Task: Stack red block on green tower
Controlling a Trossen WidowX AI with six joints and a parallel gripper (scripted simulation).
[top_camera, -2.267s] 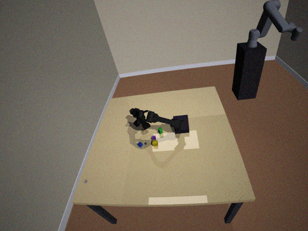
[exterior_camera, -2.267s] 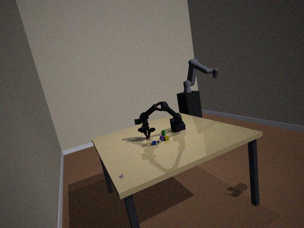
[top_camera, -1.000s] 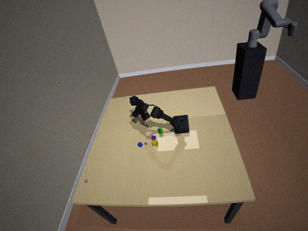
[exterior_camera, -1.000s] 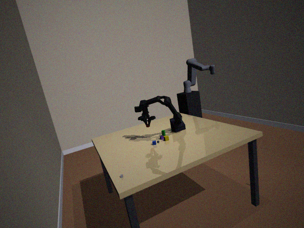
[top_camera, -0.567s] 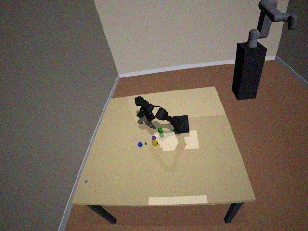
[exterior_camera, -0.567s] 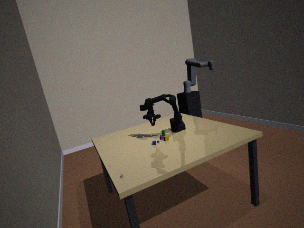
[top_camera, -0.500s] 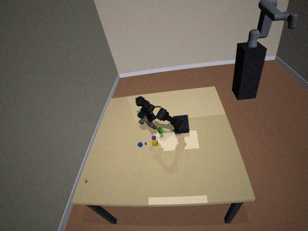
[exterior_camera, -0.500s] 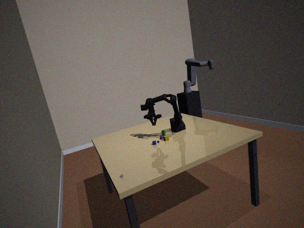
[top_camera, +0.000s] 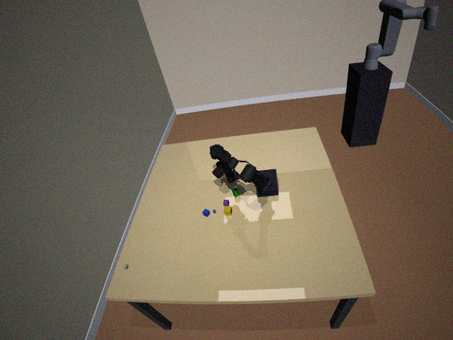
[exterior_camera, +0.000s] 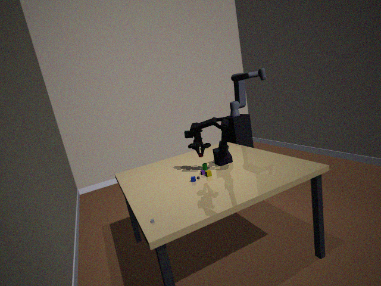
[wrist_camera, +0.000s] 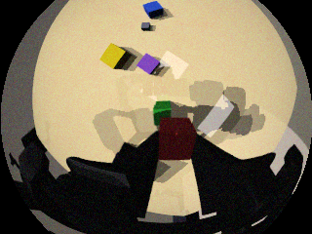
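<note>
So the hand (exterior_camera: 200,152) is clamped on the red block (wrist_camera: 177,136), holding it up in the air above the table (exterior_camera: 246,185). From the wrist cam the green tower (wrist_camera: 163,111) peeks out just behind the block's top edge, standing upright on the table. Off to one side sit a purple cube (wrist_camera: 148,62) and a yellow cube (wrist_camera: 113,57) near each other, with a blue cube (wrist_camera: 154,8) farther out.

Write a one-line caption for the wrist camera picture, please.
Gripper holds the red block above the table, the green tower just ahead.
</note>
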